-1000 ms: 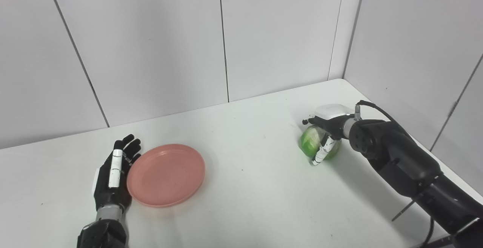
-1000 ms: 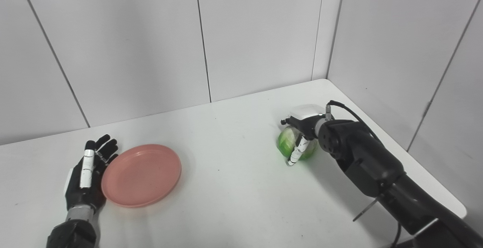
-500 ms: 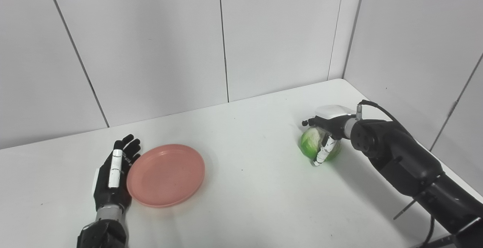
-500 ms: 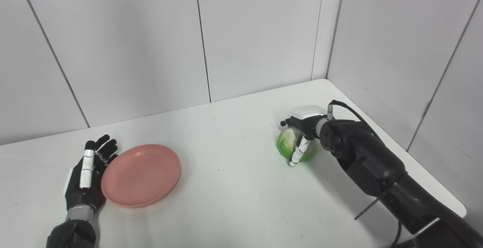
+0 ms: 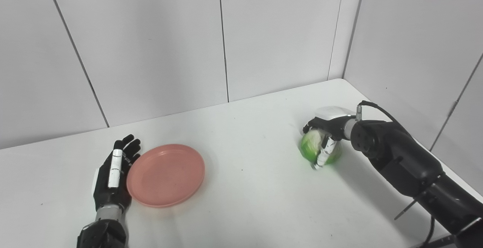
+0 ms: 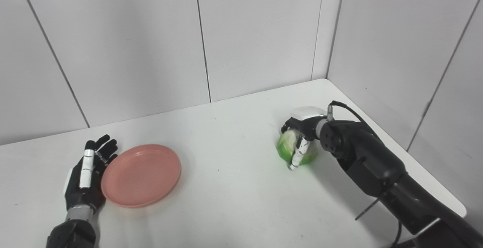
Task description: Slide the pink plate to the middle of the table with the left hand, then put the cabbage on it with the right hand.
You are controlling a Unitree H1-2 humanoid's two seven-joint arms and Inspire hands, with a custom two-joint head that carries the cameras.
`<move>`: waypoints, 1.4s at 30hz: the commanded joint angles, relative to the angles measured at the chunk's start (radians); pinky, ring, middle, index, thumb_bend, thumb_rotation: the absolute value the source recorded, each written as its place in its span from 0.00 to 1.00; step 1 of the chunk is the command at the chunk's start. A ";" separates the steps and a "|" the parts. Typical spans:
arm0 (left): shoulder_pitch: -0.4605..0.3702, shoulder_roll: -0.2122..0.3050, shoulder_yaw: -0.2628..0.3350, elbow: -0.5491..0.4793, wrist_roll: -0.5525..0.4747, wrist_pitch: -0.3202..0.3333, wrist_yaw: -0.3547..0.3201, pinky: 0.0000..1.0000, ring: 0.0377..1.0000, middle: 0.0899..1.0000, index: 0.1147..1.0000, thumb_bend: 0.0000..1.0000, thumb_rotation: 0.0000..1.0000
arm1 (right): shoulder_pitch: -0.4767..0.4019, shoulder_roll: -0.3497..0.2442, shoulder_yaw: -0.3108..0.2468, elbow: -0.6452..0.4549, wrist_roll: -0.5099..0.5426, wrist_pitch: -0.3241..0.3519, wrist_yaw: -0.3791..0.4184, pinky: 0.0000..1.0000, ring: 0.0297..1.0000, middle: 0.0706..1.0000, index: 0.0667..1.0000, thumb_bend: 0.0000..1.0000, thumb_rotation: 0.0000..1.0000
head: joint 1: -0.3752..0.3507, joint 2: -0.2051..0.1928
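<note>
White panelled walls closed in a white table on its far and right sides. On it, the pink plate lay flat toward the left edge, well short of the middle. The left hand rested just beside it on its left, palm turned toward the rim, fingers straight and apart, gripping nothing; whether the palm actually touched the rim could not be told. So the plate lay directly to the right of that hand, and a push along the table toward the right edge looked like the move the task called for first. A round plate has no long axis to mind, and bare tabletop lay between it and the centre.

Well apart, near the right edge and toward the far right corner, the cabbage sat on the table with the right hand curled over its top and right side, fingers wrapped round it in what looked like a grip; it did not appear lifted. The right hand was plainly the nearer one to it, and its dark arm ran back to the near right corner. Nothing else stood on the table between cabbage and plate.
</note>
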 commanded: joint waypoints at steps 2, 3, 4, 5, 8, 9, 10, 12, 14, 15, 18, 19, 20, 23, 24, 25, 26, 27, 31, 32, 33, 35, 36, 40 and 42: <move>0.002 0.000 0.003 -0.001 0.002 0.030 0.007 0.89 0.85 0.76 0.69 0.81 0.71 | -0.028 -0.027 0.000 -0.010 -0.004 -0.010 0.001 0.52 0.61 0.68 0.72 1.00 0.21 | 0.000 0.002; 0.003 -0.001 0.003 -0.003 0.002 0.031 0.008 0.89 0.86 0.76 0.69 0.82 0.71 | -0.029 -0.027 0.003 -0.012 -0.006 -0.007 0.004 0.52 0.61 0.68 0.71 1.00 0.21 | 0.000 0.002; 0.003 -0.001 0.003 -0.004 0.002 0.032 0.008 0.89 0.86 0.76 0.69 0.82 0.71 | -0.030 -0.028 0.005 -0.013 -0.007 -0.005 0.007 0.52 0.61 0.68 0.71 1.00 0.21 | 0.000 0.002; 0.004 -0.001 0.002 -0.005 0.002 0.032 0.007 0.89 0.86 0.76 0.70 0.82 0.71 | -0.032 -0.029 0.007 -0.011 -0.007 -0.008 0.008 0.52 0.61 0.68 0.71 1.00 0.21 | 0.001 0.003; 0.006 -0.002 0.003 -0.009 -0.002 0.033 0.003 0.90 0.86 0.76 0.69 0.81 0.71 | -0.034 -0.030 0.012 -0.004 -0.005 -0.023 0.002 0.51 0.59 0.66 0.68 1.00 0.18 | 0.000 0.003; 0.007 -0.002 0.002 -0.009 -0.002 0.033 0.003 0.90 0.86 0.76 0.69 0.80 0.71 | -0.034 -0.029 0.013 -0.001 -0.005 -0.028 -0.004 0.51 0.59 0.65 0.67 1.00 0.18 | 0.000 0.003; 0.007 -0.002 0.002 -0.008 -0.002 0.034 0.003 0.90 0.86 0.75 0.69 0.81 0.71 | -0.034 -0.028 0.015 0.001 -0.007 -0.030 -0.008 0.51 0.58 0.65 0.66 1.00 0.17 | 0.000 0.003; 0.007 -0.003 0.003 -0.005 -0.002 0.031 0.004 0.90 0.85 0.75 0.69 0.81 0.71 | -0.034 -0.026 0.018 0.002 -0.013 -0.029 -0.017 0.50 0.58 0.64 0.66 1.00 0.16 | 0.000 0.003; 0.004 -0.001 0.003 0.007 -0.002 0.023 0.000 0.90 0.85 0.75 0.69 0.81 0.71 | -0.034 -0.022 0.016 0.003 -0.008 -0.032 -0.025 0.49 0.56 0.62 0.65 1.00 0.16 | 0.000 0.003; 0.003 -0.001 0.003 0.010 -0.001 0.021 0.000 0.90 0.85 0.75 0.69 0.81 0.71 | -0.034 -0.020 0.014 0.004 -0.005 -0.031 -0.029 0.47 0.55 0.61 0.64 1.00 0.15 | 0.000 0.003; 0.007 -0.001 0.001 -0.001 0.002 0.028 0.003 0.89 0.85 0.75 0.69 0.82 0.71 | -0.034 -0.016 0.013 0.011 -0.001 -0.034 -0.046 0.45 0.52 0.58 0.64 1.00 0.15 | 0.000 0.003; 0.008 -0.001 0.000 -0.007 0.002 0.032 0.004 0.89 0.85 0.75 0.69 0.82 0.71 | -0.034 -0.016 0.013 0.011 0.000 -0.034 -0.048 0.45 0.52 0.58 0.64 1.00 0.15 | 0.000 0.007; 0.008 -0.001 0.001 -0.010 0.001 0.035 0.004 0.89 0.85 0.75 0.69 0.82 0.71 | -0.034 -0.016 0.013 0.011 0.000 -0.034 -0.053 0.45 0.52 0.58 0.64 1.00 0.15 | 0.000 0.007; 0.009 -0.001 0.002 -0.014 0.000 0.041 0.005 0.90 0.85 0.75 0.69 0.82 0.70 | -0.033 -0.016 0.012 0.011 0.002 -0.034 -0.058 0.43 0.50 0.57 0.65 1.00 0.16 | 0.000 0.009; 0.009 -0.001 0.003 -0.013 -0.001 0.042 0.005 0.90 0.85 0.75 0.69 0.82 0.70 | -0.033 -0.017 0.011 0.010 0.004 -0.037 -0.058 0.43 0.50 0.57 0.65 1.00 0.16 | 0.000 0.009; 0.009 -0.002 0.004 -0.013 -0.002 0.042 0.005 0.90 0.85 0.75 0.68 0.81 0.70 | -0.033 -0.018 0.011 0.009 0.006 -0.039 -0.059 0.41 0.49 0.56 0.65 1.00 0.16 | 0.000 0.009; 0.009 -0.001 0.005 -0.012 -0.002 0.042 0.005 0.91 0.85 0.74 0.68 0.81 0.70 | -0.033 -0.018 0.010 0.008 0.007 -0.040 -0.060 0.41 0.48 0.55 0.65 1.00 0.17 | 0.000 0.011; 0.009 -0.001 0.005 -0.012 -0.002 0.042 0.005 0.91 0.85 0.74 0.68 0.81 0.70 | -0.033 -0.019 0.009 0.007 0.008 -0.041 -0.060 0.40 0.47 0.55 0.65 1.00 0.17 | 0.000 0.011; 0.004 0.001 0.003 0.006 0.001 0.030 -0.003 0.91 0.86 0.75 0.68 0.81 0.70 | -0.034 -0.019 -0.003 0.003 0.019 -0.052 -0.085 0.34 0.41 0.49 0.62 1.00 0.15 | -0.001 0.010; 0.002 0.001 0.004 0.011 -0.001 0.030 -0.003 0.91 0.86 0.75 0.68 0.81 0.70 | -0.033 -0.019 -0.007 0.003 0.024 -0.057 -0.095 0.32 0.39 0.48 0.60 1.00 0.15 | -0.001 0.010; 0.000 0.001 0.004 0.014 -0.002 0.029 -0.004 0.91 0.86 0.75 0.68 0.82 0.69 | -0.033 -0.020 -0.010 0.001 0.029 -0.061 -0.101 0.29 0.36 0.45 0.59 1.00 0.14 | -0.001 0.010; 0.000 0.000 0.004 0.013 -0.002 0.031 -0.003 0.91 0.86 0.75 0.68 0.81 0.69 | -0.033 -0.022 -0.013 -0.004 0.033 -0.065 -0.105 0.26 0.33 0.42 0.58 1.00 0.14 | -0.001 0.010; 0.001 -0.001 0.002 0.008 0.000 0.034 -0.001 0.91 0.85 0.74 0.68 0.81 0.69 | -0.032 -0.022 -0.014 -0.007 0.034 -0.066 -0.104 0.26 0.33 0.42 0.58 1.00 0.13 | -0.001 0.010; 0.007 -0.002 0.000 -0.011 -0.001 0.045 -0.001 0.92 0.86 0.75 0.69 0.80 0.69 | -0.029 -0.023 -0.015 -0.011 0.036 -0.067 -0.105 0.29 0.36 0.45 0.60 1.00 0.13 | 0.000 0.014; 0.007 -0.001 -0.001 -0.009 0.002 0.042 0.000 0.91 0.86 0.75 0.69 0.81 0.69 | -0.028 -0.024 -0.016 -0.016 0.038 -0.064 -0.101 0.31 0.38 0.46 0.60 1.00 0.14 | 0.001 0.015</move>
